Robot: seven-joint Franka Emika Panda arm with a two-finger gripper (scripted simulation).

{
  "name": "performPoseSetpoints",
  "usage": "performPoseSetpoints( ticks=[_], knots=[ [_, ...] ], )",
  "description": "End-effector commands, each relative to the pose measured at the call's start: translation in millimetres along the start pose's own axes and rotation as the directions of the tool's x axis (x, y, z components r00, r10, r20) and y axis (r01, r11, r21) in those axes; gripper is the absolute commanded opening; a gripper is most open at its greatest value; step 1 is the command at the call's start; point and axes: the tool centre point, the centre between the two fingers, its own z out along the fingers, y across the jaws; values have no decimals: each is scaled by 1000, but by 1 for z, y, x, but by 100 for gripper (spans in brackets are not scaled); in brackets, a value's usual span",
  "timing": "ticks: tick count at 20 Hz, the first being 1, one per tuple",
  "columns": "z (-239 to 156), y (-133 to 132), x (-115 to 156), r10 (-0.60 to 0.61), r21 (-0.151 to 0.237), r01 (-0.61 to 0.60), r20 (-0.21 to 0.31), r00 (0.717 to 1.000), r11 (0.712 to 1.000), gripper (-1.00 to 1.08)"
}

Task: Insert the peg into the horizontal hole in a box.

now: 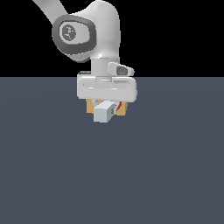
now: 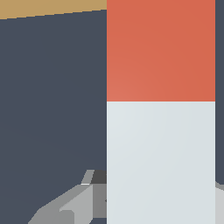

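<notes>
Peg (image 1: 104, 113): a stiff square bar, flat-sided, probably light and not fragile; smooth faces, so likely a little slippery under a weak pinch. Best taken on the grey-white length, well back from the red-orange end, leaving that end free to enter the hole. Held that way here, by the look of it: tool (image 1: 106, 101) straddling the bar, apparently clenched on the peg, though fingertips mostly hidden under the white hand body.

Exterior view: peg carried above the bench (image 1: 52, 175), grey end face toward the camera, red portion barely glimpsed behind at about 2 o'clock of that face. Box (image 1: 122, 109) just behind, tan edges peeking at 9 and 3 o'clock of the peg. Hole not visible; contact between peg and box impossible to tell.

Wrist view: red end (image 2: 160, 50) plainly seen, pointing toward 12 o'clock, where a tan strip of box (image 2: 52, 8) lies. One grey finger (image 2: 70, 205) beside the bar at 7 o'clock. No hole here either.
</notes>
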Motion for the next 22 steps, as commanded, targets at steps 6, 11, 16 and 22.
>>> performPoseSetpoints(
  ticks=[6,11,16,22],
  knots=[
    [-11,-17,21,-99,-3,99,-1,995,995,-100],
    [-10,-15,19,-91,-3,91,-2,996,996,-100],
    [-12,-14,19,-91,-6,91,-3,996,996,-100],
    [-10,-15,20,-91,-2,91,-1,996,996,-100]
  ],
)
